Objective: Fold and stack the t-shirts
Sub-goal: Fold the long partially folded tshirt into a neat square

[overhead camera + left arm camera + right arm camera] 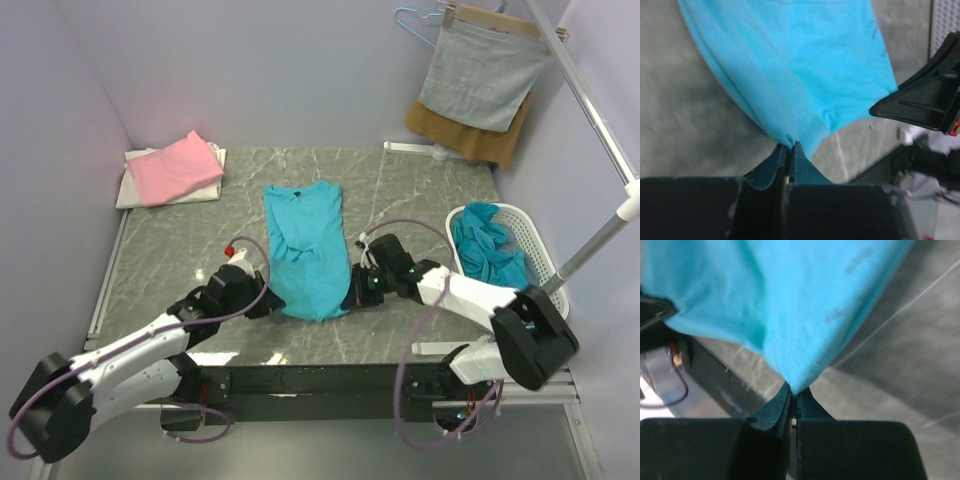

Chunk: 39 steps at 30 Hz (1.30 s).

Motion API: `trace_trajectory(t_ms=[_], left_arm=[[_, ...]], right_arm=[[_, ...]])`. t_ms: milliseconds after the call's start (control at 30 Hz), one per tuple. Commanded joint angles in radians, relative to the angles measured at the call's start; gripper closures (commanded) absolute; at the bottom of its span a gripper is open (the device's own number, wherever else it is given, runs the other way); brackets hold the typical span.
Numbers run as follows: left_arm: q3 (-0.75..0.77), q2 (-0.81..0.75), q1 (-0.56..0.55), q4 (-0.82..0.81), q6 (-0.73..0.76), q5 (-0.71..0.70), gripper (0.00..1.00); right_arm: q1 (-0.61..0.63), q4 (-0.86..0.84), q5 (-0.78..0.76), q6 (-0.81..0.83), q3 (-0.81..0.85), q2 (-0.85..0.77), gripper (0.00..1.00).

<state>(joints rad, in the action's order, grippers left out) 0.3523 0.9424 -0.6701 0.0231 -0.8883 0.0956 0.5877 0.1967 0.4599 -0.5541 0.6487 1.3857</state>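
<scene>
Both our pairs of jaws pinch hem corners of the turquoise t-shirt [305, 250], spread by the near edge of the desk [420, 200]; if we lift unevenly, these thin grips may slip, skewing the fold.

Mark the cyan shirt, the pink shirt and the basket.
cyan shirt [305, 240]: top view, middle of its body.
pink shirt [175, 168]: top view, middle of the folded top.
basket [533, 245]: top view, right wall.

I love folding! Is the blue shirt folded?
Partly: turquoise fabric t-shirt lies long, sleeves tucked in; left tool and right tool pinch its hem.
</scene>
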Motion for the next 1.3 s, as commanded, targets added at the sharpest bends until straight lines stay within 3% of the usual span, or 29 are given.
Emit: trace_trajectory(t_ms=[0, 100, 200, 367, 667, 833, 1167, 1200, 1233, 1267], left_arm=[[0.022, -0.143, -0.069, 0.205, -0.123, -0.089, 0.99], [0.121, -0.185, -0.069, 0.279, -0.092, -0.166, 0.99], [0.226, -0.127, -0.069, 0.281, -0.020, -0.284, 0.99], [0.364, 0.108, -0.048, 0.184, 0.115, -0.405, 0.99], [0.563, 0.485, 0.173, -0.081, 0.224, -0.241, 0.99], [0.707, 0.706, 0.280, -0.123, 0.275, -0.134, 0.99], [0.959, 1.045, 0.397, -0.206, 0.270, 0.012, 0.99], [0.973, 1.073, 0.403, -0.204, 0.273, 0.013, 0.99], [0.982, 1.081, 0.406, -0.219, 0.278, 0.007, 0.93], [0.982, 1.085, 0.414, -0.236, 0.281, -0.008, 0.55]], right_arm=[[0.058, 0.075, -0.046, -0.056, -0.011, -0.178, 1.00], [0.057, 0.150, -0.125, -0.027, 0.064, -0.234, 1.00], [0.050, 0.194, -0.213, 0.046, 0.189, -0.199, 1.00], [-0.020, 0.178, -0.267, 0.167, 0.408, 0.020, 1.00], [-0.153, 0.242, -0.156, 0.255, 0.871, 0.494, 1.00], [-0.198, 0.293, -0.099, 0.275, 1.115, 0.726, 1.00], [-0.265, 0.346, -0.066, 0.267, 1.468, 0.996, 1.00], [-0.272, 0.343, -0.078, 0.269, 1.511, 1.009, 0.93], [-0.276, 0.330, -0.096, 0.258, 1.519, 1.016, 0.86], [-0.288, 0.287, -0.118, 0.250, 1.520, 1.015, 0.77]])
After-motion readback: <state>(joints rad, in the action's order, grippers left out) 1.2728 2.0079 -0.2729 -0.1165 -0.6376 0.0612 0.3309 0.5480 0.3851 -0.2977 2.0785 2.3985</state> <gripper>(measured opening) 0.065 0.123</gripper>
